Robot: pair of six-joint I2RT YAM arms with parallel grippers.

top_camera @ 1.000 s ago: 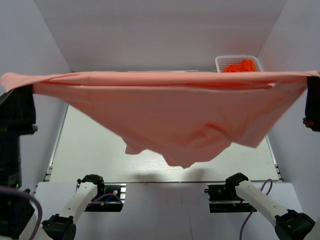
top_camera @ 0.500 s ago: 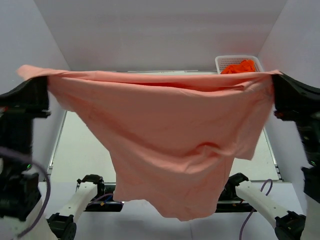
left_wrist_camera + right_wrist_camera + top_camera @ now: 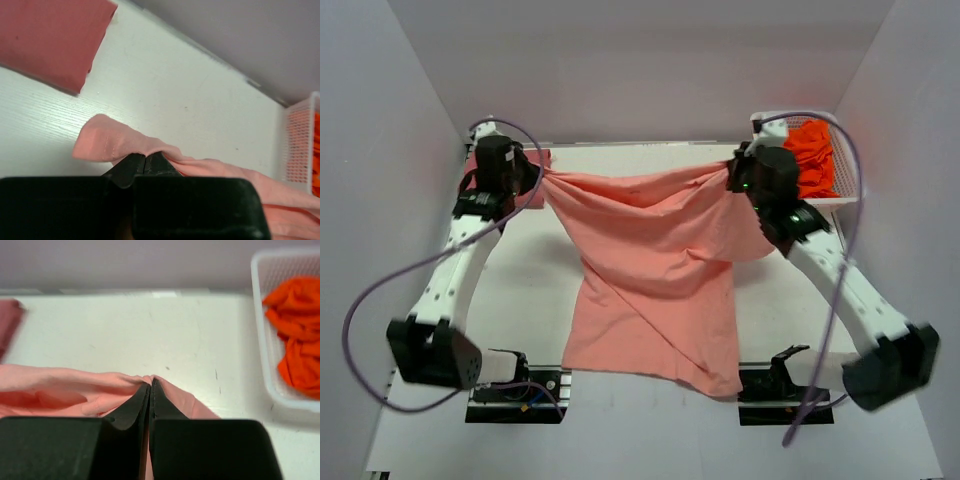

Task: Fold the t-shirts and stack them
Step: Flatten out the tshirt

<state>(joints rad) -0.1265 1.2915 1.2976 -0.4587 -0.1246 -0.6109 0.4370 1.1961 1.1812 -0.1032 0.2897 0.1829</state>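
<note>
The light salmon-pink t-shirt is strung between the two arms over the far part of the white table, its top edge sagging a little in the middle. The rest of the cloth runs back toward the near edge in loose diagonal folds, and its lower hem lies between the two arm bases. The left gripper is pinched on the shirt's left upper corner. In the left wrist view the black fingers meet with a fold of pink cloth squeezed between them and a small flap sticking out past the tips. The right gripper is clamped on the opposite corner in the same way. Its wrist view shows the jaws pressed together on a ridge of the fabric, well above the tabletop. The darker rose-red t-shirt lies flat, its edges straight, at the far left corner, just behind the left gripper and apart from the pink one. At the far right corner stands a white mesh basket holding crumpled orange cloth — the right gripper sits just beside its near left corner.
</note>
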